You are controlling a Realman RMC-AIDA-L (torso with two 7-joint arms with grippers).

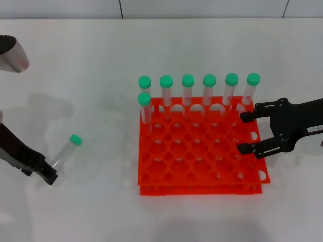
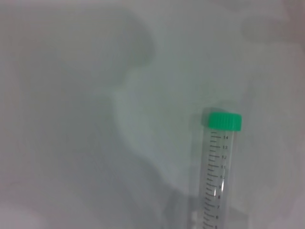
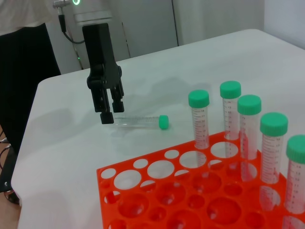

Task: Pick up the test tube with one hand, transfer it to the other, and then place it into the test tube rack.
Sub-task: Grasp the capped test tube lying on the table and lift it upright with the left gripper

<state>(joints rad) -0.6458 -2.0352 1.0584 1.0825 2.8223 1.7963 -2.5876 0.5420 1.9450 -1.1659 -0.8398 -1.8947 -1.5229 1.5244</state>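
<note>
White table [image 1: 101,60]; tube [image 1: 67,149] lies at lower left, cap pointing up-right. Left gripper [image 3: 109,110] open over the tube's base end. Right gripper [image 1: 247,132] open over rack [image 1: 202,189], centre right. Tube likely light, stiff, slippery: hold mid-barrel

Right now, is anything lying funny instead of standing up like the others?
Yes. One test tube lies flat on the table, left of the test tube rack, at the left gripper. Seven others stand upright in the rack.
</note>
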